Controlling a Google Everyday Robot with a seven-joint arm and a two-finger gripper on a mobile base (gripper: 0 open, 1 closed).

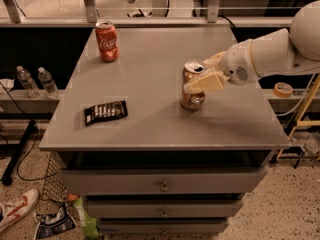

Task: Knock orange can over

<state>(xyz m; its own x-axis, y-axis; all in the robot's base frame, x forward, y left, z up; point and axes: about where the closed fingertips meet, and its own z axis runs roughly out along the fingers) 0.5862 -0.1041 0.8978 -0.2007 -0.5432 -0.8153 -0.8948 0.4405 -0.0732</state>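
Observation:
The orange can [192, 99] stands upright right of centre on the grey table [150, 124], its silver top showing. My gripper [199, 75] reaches in from the right on a white arm and is at the can's upper half. One cream finger [206, 81] lies across the front of the can near its top and touches it. The other finger [215, 60] shows behind the can's right side. The fingers are closing and hold nothing.
A red cola can [106, 40] stands at the table's far left. A dark snack bar [105, 112] lies at the front left. Drawers sit under the tabletop. Water bottles [37, 81] stand on a shelf at left; a tape roll [283, 89] lies at right.

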